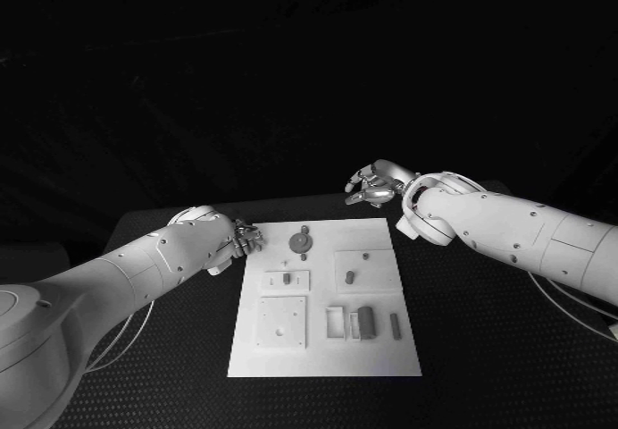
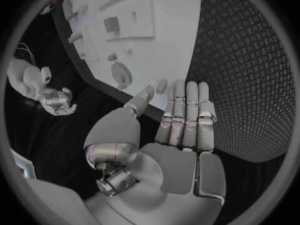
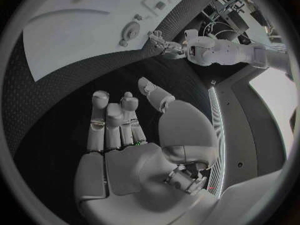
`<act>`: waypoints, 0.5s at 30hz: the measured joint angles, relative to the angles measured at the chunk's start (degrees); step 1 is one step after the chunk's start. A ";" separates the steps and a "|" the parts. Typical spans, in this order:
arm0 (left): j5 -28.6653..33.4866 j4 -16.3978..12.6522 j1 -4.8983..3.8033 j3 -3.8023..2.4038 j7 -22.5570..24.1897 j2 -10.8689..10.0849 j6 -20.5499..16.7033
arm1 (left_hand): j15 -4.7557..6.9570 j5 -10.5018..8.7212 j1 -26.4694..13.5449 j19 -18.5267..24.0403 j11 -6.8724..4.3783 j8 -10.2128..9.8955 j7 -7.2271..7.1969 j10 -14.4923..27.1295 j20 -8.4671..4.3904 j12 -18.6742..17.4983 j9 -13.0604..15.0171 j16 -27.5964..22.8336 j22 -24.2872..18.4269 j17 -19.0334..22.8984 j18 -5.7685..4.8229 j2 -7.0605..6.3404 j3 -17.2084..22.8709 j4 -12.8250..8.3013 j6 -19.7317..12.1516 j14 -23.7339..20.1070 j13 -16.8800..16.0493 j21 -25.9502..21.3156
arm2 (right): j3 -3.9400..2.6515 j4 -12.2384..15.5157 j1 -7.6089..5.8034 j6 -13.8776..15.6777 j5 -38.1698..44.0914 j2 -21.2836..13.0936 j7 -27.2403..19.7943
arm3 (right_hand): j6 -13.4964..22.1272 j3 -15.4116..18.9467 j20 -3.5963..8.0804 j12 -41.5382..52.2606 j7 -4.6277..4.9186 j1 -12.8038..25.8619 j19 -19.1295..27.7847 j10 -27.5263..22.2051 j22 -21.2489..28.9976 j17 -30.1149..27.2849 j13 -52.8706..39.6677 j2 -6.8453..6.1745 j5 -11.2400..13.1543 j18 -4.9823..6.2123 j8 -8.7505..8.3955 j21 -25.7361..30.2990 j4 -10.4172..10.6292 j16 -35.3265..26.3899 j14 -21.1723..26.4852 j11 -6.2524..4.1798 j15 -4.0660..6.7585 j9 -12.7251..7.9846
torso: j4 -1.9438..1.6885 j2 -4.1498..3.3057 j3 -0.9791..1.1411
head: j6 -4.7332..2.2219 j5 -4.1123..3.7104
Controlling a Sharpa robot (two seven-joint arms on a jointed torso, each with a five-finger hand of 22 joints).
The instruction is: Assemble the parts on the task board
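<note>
Both hands are empty. The left hand (image 1: 242,239) hovers at the task board's (image 1: 387,353) left edge, fingers (image 2: 187,116) straight and loosely apart; the right hand (image 1: 376,186) floats past its far right corner, fingers apart too. The round part (image 1: 300,240) lies on the board's far end, the bar-shaped parts (image 1: 367,321) nearer. Assembly looks barely begun.

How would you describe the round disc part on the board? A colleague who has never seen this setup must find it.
Start at the white task board in the middle of the black table. Go to its far edge, the one between the two hands, where the round disc part lies just beside the left hand. It is the one circular grey piece; the other parts nearby are small pegs or narrow bars.
</note>
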State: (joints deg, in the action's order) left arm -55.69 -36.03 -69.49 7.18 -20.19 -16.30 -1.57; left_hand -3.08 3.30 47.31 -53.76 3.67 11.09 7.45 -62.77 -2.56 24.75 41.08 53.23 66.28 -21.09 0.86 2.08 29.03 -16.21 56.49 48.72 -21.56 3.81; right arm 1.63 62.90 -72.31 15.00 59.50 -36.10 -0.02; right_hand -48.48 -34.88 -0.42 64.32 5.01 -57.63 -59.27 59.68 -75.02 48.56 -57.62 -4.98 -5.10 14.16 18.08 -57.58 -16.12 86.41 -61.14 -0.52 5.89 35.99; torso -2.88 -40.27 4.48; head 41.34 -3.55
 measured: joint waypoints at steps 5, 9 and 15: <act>0.32 0.27 0.01 0.00 0.13 0.09 0.17 | 0.00 0.00 0.42 0.00 0.01 0.00 0.12 -0.40 0.00 -0.36 -0.12 0.00 -0.06 -0.06 0.00 0.42 0.00 0.00 0.12 0.00 0.15 0.00 | 0.00 0.00 -0.02 0.00 0.00 0.01 0.00 | 0.00 0.00 0.00 0.00 0.00 0.00 0.00 0.00 0.00 0.00 0.00 0.00 0.00 0.00 0.00 0.00 0.00 0.00 0.00 0.00 0.00 0.00 | 0.00 0.01 0.00 | 0.04 0.00; 0.47 0.61 0.01 0.00 0.19 0.15 0.27 | 0.00 0.00 0.72 0.00 0.02 0.00 0.21 -0.40 0.00 -0.45 -0.19 0.00 -0.12 -0.12 0.00 0.72 0.00 0.00 0.21 0.00 0.26 0.00 | 0.00 0.00 -0.04 0.00 -0.01 0.02 0.00 | 0.00 0.00 0.00 0.00 0.00 0.00 0.00 0.00 0.00 0.00 0.00 0.00 0.00 0.00 0.00 0.00 0.00 0.00 0.00 0.00 0.00 0.00 | 0.00 0.01 0.00 | 0.05 -0.03; 0.58 0.96 0.02 0.00 0.26 0.23 0.41 | 0.00 0.00 1.50 0.00 0.01 0.00 0.18 -0.80 0.00 -0.84 -0.31 0.00 -0.17 -0.19 0.00 1.50 0.00 0.00 0.23 0.00 0.39 0.00 | 0.00 -0.01 -0.05 0.00 -0.01 0.02 0.01 | 0.00 0.00 0.00 0.00 0.00 0.00 0.00 0.00 0.00 0.05 0.00 0.00 0.00 0.00 0.00 0.00 0.00 0.00 0.00 0.00 -0.01 0.00 | -0.01 0.01 0.00 | 0.08 -0.06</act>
State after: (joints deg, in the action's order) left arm -55.11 -35.06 -69.47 7.18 -19.93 -16.07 -1.16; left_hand -3.08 3.30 48.81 -53.76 3.68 11.09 7.64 -63.57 -2.56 23.91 40.77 53.23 66.11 -21.28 0.86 3.58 29.03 -16.21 56.72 48.73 -21.17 3.82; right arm 1.63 62.90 -72.36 15.00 59.49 -36.08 -0.02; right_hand -48.47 -34.88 -0.42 64.32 5.01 -57.63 -59.27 59.68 -75.02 48.61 -57.62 -4.98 -5.10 14.16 18.08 -57.58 -16.12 86.41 -61.15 -0.51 5.89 35.99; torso -2.88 -40.26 4.48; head 41.41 -3.61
